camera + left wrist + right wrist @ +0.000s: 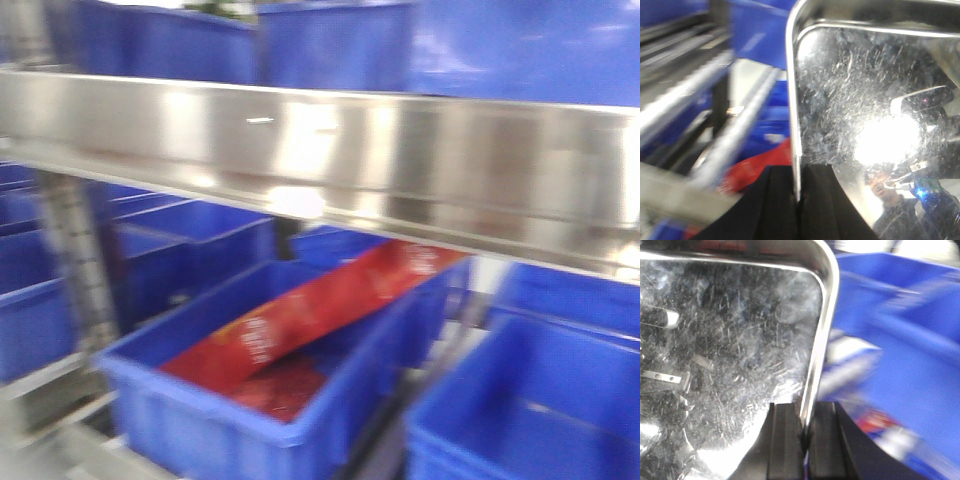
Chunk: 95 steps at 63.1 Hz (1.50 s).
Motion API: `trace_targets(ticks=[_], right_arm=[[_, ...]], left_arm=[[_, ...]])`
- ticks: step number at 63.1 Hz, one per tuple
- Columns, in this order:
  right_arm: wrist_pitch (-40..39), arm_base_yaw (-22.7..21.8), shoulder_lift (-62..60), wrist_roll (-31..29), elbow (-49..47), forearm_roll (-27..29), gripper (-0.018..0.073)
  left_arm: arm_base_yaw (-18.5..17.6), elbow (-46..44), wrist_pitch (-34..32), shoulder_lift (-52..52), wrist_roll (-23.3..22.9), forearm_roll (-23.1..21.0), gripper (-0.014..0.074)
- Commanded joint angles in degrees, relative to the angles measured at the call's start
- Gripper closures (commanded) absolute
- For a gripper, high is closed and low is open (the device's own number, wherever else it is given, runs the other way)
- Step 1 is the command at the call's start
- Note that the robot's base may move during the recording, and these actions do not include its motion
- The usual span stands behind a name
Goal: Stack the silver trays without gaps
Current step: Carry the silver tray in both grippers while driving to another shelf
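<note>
One silver tray [850, 110] fills the right of the left wrist view, its scratched mirror bottom facing the camera. My left gripper [798, 200] is shut on its left rolled rim, one black finger on each side. In the right wrist view the same kind of silver tray [730, 340] fills the left. My right gripper [805, 440] is shut on its right rim. The tray hangs in the air between the two grippers. Neither gripper nor any tray shows in the blurred front view.
A long steel shelf rail [320, 150] crosses the front view, with blue bins above it. Below, a blue bin [200, 420] holds a red packet [310, 310]; another blue bin [520, 400] is at right. A rack upright [75, 260] stands left. Shelf bars [735, 135] run beside the tray.
</note>
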Motion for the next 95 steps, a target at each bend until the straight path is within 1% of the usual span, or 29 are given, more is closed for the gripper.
trace_targets(ticks=[1, 95], right_arm=[[-5.3, 0.4, -0.3, -1.2, -0.1, -0.3, 0.0643], [-5.3, 0.4, -0.3, -1.2, -0.1, -0.3, 0.0643]], left_arm=[[-0.4, -1.0, -2.3, -0.7, 0.0, -2.5, 0.0613], [-0.4, -1.0, -2.3, -0.7, 0.0, -2.5, 0.0613]])
